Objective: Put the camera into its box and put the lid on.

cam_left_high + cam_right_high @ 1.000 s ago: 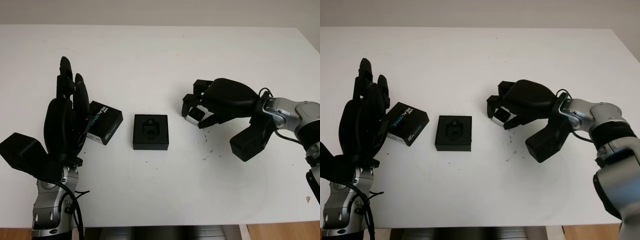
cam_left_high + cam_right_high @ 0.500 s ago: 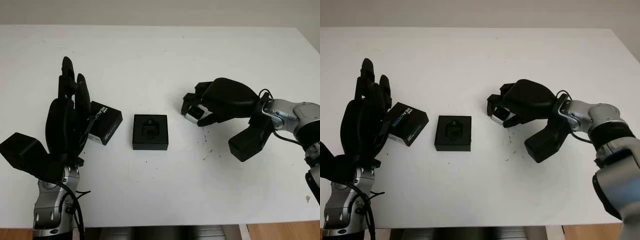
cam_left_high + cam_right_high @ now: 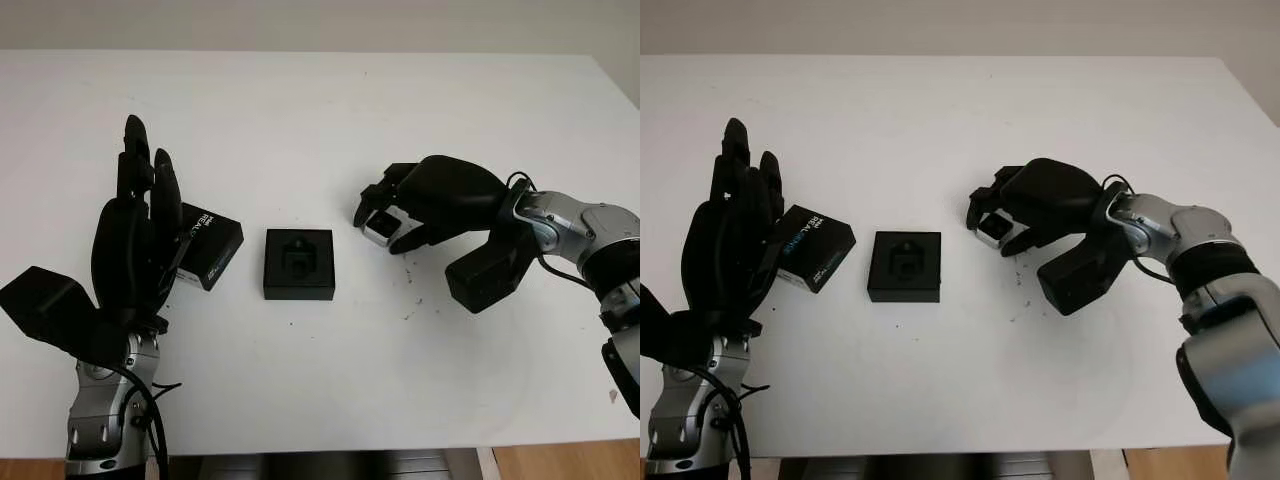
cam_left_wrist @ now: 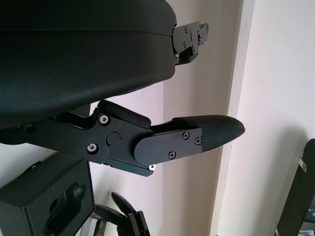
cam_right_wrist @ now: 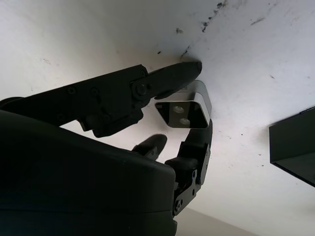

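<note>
My right hand [image 3: 386, 212] hovers just right of the table's middle, opening around the small silver camera [image 3: 378, 228]. In the right wrist view the camera [image 5: 184, 113] is between the fingers [image 5: 162, 81], just above the table. The open black box [image 3: 299, 264], with a shaped foam insert, lies a short way to the left of the camera. Its lid [image 3: 212, 245], black with white lettering, lies further left, tilted. My left hand [image 3: 135, 240] stands upright and open beside the lid, partly covering it. A corner of the box [image 4: 44, 196] appears in the left wrist view.
The white table [image 3: 320, 120] runs to a far edge at the back and a right edge near my right arm. Small dark specks [image 3: 410, 300] mark the surface below the right hand. The black wrist block [image 3: 485, 270] hangs low by the right forearm.
My right hand has carried the camera a little to the left, closer to the box. The left hand, lid and box have stayed put.
</note>
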Motion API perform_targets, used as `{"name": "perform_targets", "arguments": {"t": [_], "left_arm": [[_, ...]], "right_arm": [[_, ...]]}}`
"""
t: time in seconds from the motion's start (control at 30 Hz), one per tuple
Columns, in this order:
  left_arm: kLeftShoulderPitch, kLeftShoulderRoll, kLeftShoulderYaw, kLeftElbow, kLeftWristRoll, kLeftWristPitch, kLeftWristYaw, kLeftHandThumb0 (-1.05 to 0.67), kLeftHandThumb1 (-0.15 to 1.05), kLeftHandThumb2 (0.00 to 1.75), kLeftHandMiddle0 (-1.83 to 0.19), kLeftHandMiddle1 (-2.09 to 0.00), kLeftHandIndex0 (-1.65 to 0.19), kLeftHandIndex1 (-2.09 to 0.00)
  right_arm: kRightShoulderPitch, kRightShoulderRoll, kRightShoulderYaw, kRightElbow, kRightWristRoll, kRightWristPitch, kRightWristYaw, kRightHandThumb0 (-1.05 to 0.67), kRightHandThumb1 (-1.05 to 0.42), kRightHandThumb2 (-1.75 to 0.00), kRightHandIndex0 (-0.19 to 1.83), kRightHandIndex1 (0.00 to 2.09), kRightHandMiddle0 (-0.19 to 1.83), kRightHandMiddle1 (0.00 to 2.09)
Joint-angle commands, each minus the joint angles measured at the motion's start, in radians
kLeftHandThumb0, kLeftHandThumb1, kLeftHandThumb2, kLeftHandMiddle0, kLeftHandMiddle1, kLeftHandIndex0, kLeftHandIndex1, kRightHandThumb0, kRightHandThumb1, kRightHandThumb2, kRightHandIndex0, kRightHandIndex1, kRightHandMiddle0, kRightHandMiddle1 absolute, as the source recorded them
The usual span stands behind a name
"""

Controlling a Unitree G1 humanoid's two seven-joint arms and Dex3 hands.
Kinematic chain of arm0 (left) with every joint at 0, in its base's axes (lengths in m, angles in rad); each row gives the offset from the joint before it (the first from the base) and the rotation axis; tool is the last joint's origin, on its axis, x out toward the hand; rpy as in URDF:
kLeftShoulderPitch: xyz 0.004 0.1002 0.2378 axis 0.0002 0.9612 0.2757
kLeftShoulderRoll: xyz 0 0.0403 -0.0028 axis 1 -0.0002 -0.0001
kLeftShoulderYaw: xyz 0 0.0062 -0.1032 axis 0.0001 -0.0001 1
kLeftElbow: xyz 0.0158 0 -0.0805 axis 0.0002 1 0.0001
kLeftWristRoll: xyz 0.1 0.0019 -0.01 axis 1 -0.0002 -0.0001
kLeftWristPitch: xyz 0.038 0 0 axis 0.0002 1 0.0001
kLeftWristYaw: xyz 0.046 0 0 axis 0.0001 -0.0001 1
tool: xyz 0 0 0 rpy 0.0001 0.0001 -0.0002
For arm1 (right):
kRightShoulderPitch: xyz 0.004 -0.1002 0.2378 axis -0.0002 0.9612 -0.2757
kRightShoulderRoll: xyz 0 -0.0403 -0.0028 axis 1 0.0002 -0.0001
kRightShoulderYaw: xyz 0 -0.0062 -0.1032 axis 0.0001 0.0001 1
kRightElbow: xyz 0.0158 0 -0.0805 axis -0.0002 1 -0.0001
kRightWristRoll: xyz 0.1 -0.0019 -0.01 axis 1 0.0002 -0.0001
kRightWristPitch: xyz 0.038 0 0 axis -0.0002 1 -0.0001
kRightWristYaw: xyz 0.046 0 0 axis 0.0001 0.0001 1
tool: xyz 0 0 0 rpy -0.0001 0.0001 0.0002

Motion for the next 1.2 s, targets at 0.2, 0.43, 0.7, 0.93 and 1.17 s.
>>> {"name": "perform_targets", "arguments": {"t": [0.2, 0.43, 0.7, 0.93, 1.17], "left_arm": [[0.008, -0.002, -0.002, -0.018, 0.000, -0.004, -0.005, -0.68, 1.05, 0.59, 0.19, 0.00, 0.19, 0.00], [0.006, -0.002, 0.000, -0.015, 0.001, -0.005, -0.005, -0.68, 1.05, 0.58, 0.19, 0.00, 0.19, 0.00], [0.008, -0.004, -0.001, -0.018, 0.000, -0.004, -0.003, -0.68, 1.05, 0.58, 0.19, 0.00, 0.19, 0.00], [0.008, -0.006, 0.001, -0.016, -0.007, -0.004, -0.010, -0.67, 1.05, 0.58, 0.19, 0.00, 0.19, 0.00], [0.007, -0.007, 0.001, -0.016, -0.005, -0.005, -0.010, -0.67, 1.05, 0.59, 0.19, 0.00, 0.19, 0.00]], "right_arm": [[0.020, -0.017, -0.010, -0.037, 0.012, 0.057, 0.088, -0.48, -0.89, -0.05, 0.25, 0.10, 0.23, 0.41], [0.020, -0.020, -0.015, -0.050, 0.012, 0.080, 0.099, -0.50, -0.88, -0.05, 0.22, 0.07, 0.22, 0.31], [0.019, -0.018, -0.011, -0.043, 0.006, 0.104, 0.092, -0.48, -0.91, -0.06, 0.22, 0.06, 0.26, 0.28], [0.010, -0.020, -0.002, -0.038, -0.010, 0.124, 0.093, -0.47, -0.93, -0.06, 0.23, 0.06, 0.32, 0.27], [0.013, -0.020, -0.007, -0.025, -0.012, 0.115, 0.068, -0.46, -0.92, -0.05, 0.28, 0.08, 0.43, 0.29]]}}
